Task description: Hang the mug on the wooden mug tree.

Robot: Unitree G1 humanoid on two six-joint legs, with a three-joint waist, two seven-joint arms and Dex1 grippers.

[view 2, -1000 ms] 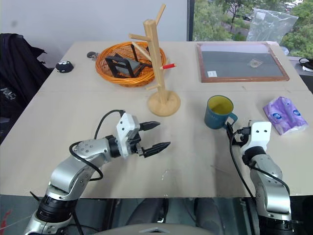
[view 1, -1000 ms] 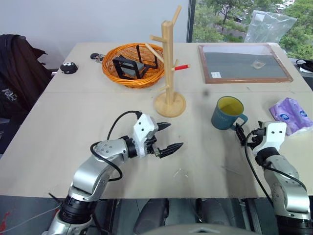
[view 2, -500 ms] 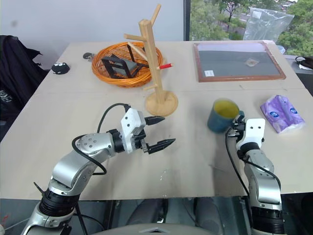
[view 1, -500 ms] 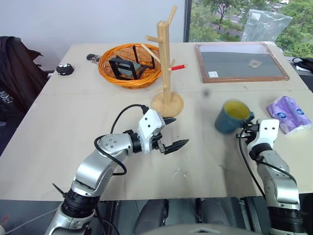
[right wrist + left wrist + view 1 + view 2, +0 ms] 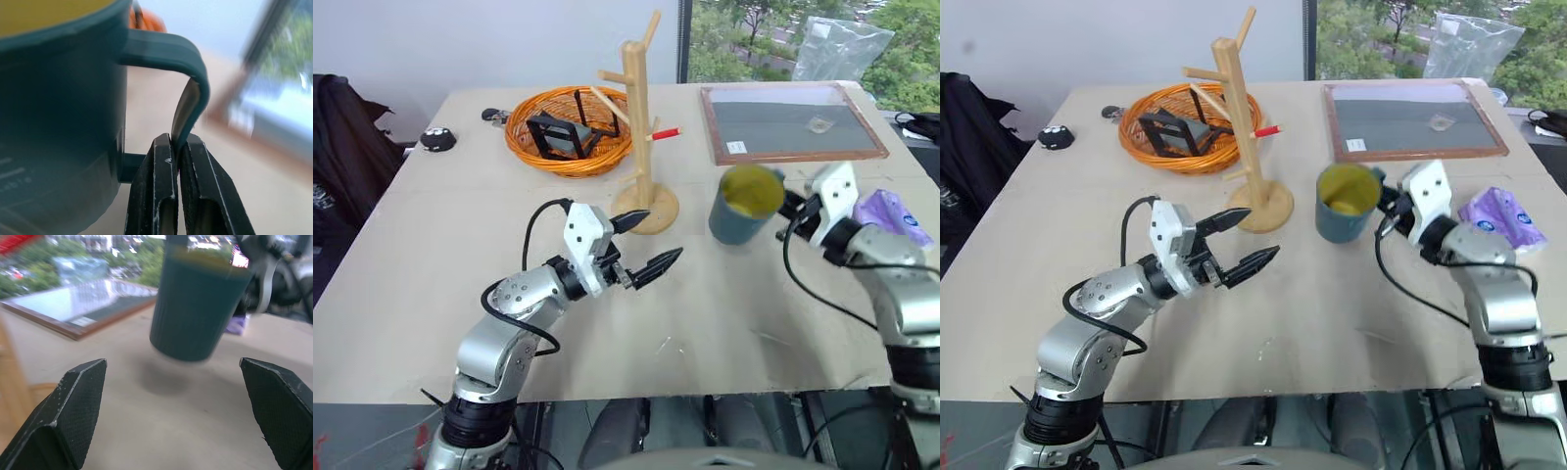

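- The right gripper [image 5: 177, 147] is clamped on the loop handle of the mug [image 5: 742, 204], both fingers pressed against the handle's thin outer wall.
- The mug hangs above the table [image 5: 440, 274], clear of the surface, with a shadow on the tabletop below it in the left wrist view. Its yellow inside faces up.
- The mug is held just to the right of the mug tree [image 5: 643, 127], near the round base, not touching any peg.
- The mug tree stands upright on the table, with a red-tipped peg pointing toward the mug's side.
- The left gripper [image 5: 646, 245] hovers in front of the tree base, fingers spread apart and holding nothing.
- An orange basket [image 5: 566, 132] lies behind the tree on its left. A framed board [image 5: 791, 122] lies behind the mug, and a purple packet [image 5: 893, 211] beside the right arm.
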